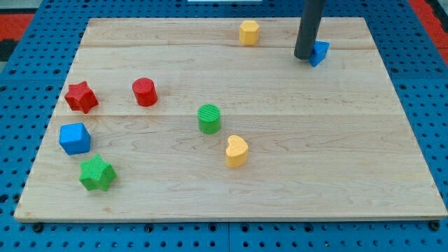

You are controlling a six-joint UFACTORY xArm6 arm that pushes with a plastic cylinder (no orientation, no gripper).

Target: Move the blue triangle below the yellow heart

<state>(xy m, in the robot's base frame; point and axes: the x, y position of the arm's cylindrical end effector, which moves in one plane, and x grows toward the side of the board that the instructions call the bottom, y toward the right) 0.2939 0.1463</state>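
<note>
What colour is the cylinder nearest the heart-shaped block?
Green, seen in the camera view, just up-left of the yellow heart.

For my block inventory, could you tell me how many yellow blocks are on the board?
2: a yellow hexagonal block near the view's top edge, and the yellow heart near the board's middle. None seems hidden.

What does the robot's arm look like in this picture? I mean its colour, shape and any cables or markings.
Only the end of the arm shows: a straight, round rod, dark grey to black, plain and smooth. It enters from the view's top edge and ends in my tip. No cables, markings or labels are visible on it.
</note>
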